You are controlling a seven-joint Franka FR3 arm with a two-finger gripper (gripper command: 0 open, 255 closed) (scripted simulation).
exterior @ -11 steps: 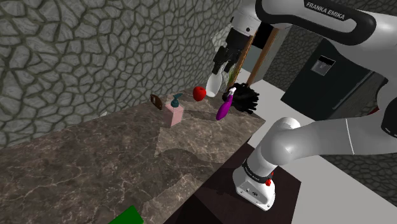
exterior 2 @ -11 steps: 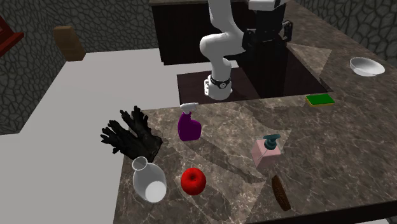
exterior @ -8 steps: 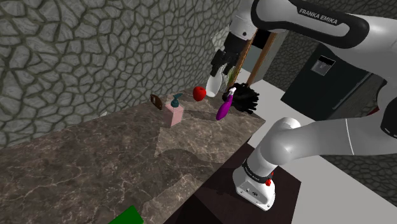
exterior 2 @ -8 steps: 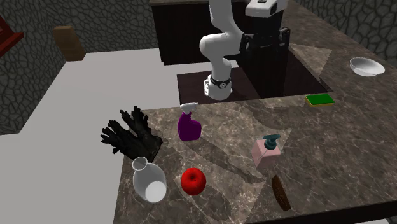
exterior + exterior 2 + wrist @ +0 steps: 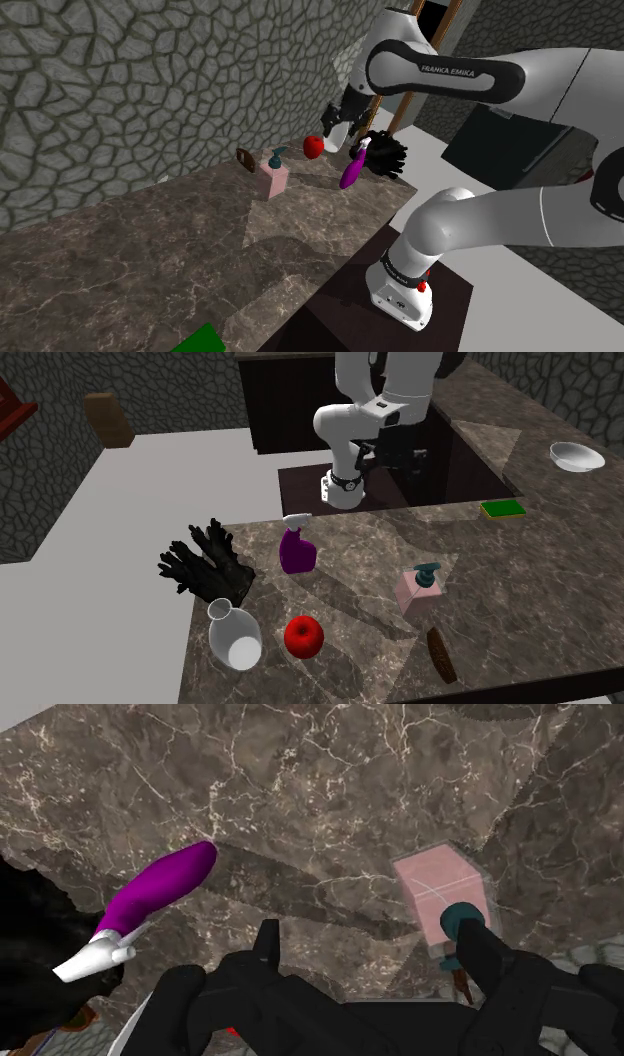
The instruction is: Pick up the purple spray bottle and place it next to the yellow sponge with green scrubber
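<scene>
Above the dark veined stone bench [image 5: 330,784], I had swung my gripper [image 5: 368,932] lower, fingers spread and empty. The purple spray bottle with white trigger [image 5: 160,894] stood off-centre near the bench edge, so the grasp wasn't lined up yet.

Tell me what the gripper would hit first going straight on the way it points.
The gripper would probably meet bare countertop, in the gap between the purple spray bottle and the pink soap dispenser, touching neither; depth is hard to judge.
</scene>
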